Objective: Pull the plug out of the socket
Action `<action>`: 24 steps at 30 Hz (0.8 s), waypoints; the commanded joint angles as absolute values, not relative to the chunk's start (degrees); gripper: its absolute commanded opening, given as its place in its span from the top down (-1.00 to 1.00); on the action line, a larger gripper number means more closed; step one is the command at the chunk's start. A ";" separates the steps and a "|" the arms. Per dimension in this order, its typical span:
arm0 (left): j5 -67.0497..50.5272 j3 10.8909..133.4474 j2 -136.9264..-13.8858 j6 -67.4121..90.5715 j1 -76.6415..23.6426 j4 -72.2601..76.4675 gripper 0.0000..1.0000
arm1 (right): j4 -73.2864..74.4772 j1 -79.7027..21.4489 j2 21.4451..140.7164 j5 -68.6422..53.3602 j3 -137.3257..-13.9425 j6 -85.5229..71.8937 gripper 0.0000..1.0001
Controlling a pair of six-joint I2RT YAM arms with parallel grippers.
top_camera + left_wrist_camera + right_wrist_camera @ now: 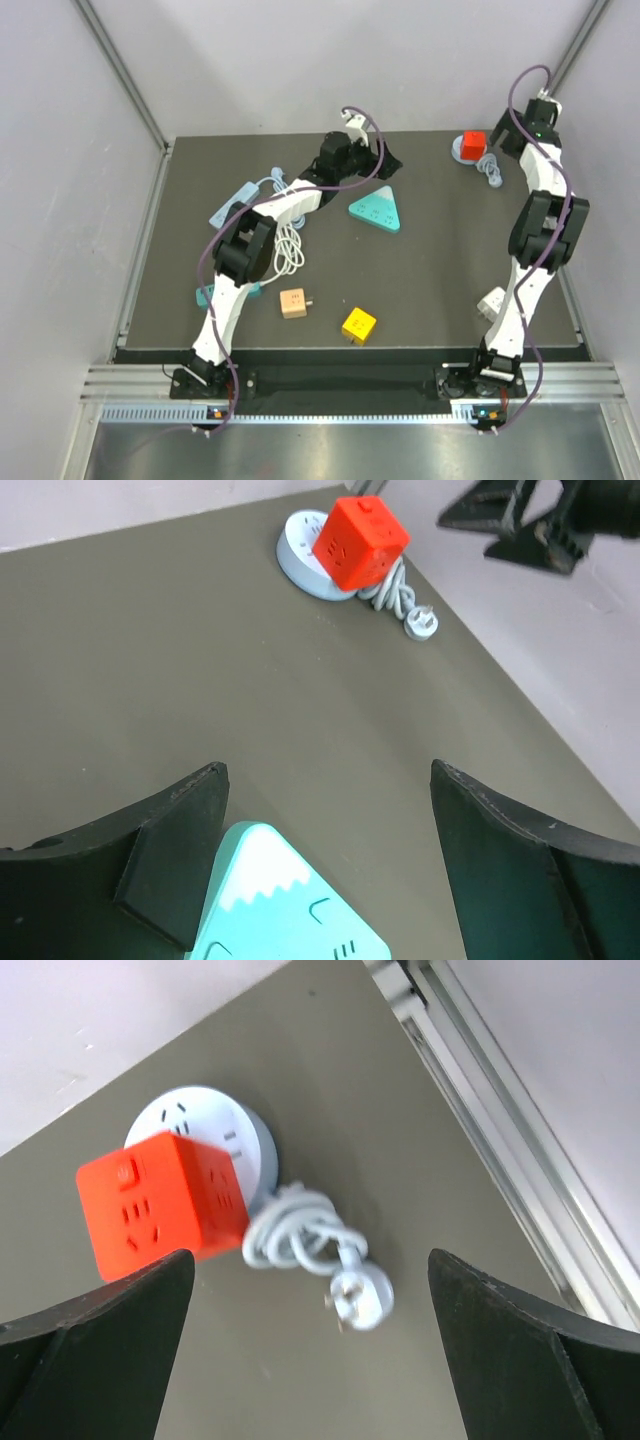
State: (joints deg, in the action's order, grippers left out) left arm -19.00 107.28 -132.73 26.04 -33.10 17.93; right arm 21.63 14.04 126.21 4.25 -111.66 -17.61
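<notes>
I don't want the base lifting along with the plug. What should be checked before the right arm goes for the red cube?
1. Right hand open: ok.
2. Red cube on the round socket, not yet pulled: ok.
3. Cube centred between the right hand's fingers: not ok, it sits off toward one finger.
4. Round socket held down: not ok, nothing touches it.
5. Coiled cable free of the cube: cannot tell.
6. Left hand out of the way: ok, open over the teal triangular socket.
</notes>
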 commanded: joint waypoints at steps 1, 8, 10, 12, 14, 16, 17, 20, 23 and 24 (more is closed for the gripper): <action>-22.67 111.45 -134.21 24.35 -33.31 20.74 -0.72 | 27.15 14.24 131.56 2.29 -120.05 -12.57 -0.99; -20.48 111.00 -134.91 21.71 -33.31 18.02 -0.70 | 22.17 14.24 128.95 1.06 -110.95 -10.81 -0.80; -20.65 111.09 -135.17 21.71 -33.31 18.02 -0.70 | 20.93 14.15 128.15 0.88 -107.86 -10.20 -0.75; -21.53 111.27 -135.61 22.06 -33.31 18.19 -0.70 | 20.13 14.15 128.23 0.70 -107.14 -9.06 -0.66; -22.15 111.62 -135.96 22.06 -33.31 18.19 -0.70 | 21.00 14.41 129.98 1.14 -108.36 -7.39 -0.65; -22.59 111.71 -136.05 21.89 -33.31 18.11 -0.70 | 21.18 14.50 131.21 1.41 -110.38 -6.33 -0.65; -22.59 111.71 -136.23 21.62 -33.31 18.11 -0.70 | 21.36 14.68 132.44 1.23 -111.17 -6.15 -0.65; -22.67 112.06 -136.76 21.53 -33.31 18.02 -0.65 | 22.15 14.77 134.81 -1.91 -115.30 -6.06 -0.55; -23.46 113.37 -137.81 21.79 -33.40 17.49 -0.62 | 22.24 14.68 135.79 -3.86 -117.51 -7.55 -0.52; -23.73 113.73 -138.16 21.80 -33.31 17.32 -0.61 | 21.89 14.76 135.88 -5.00 -117.60 -8.17 -0.50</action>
State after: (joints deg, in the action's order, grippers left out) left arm -22.00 110.89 -136.92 22.55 -33.15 16.34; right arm 23.40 14.37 135.22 -1.72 -114.56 -7.66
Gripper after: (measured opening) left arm 0.810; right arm 0.758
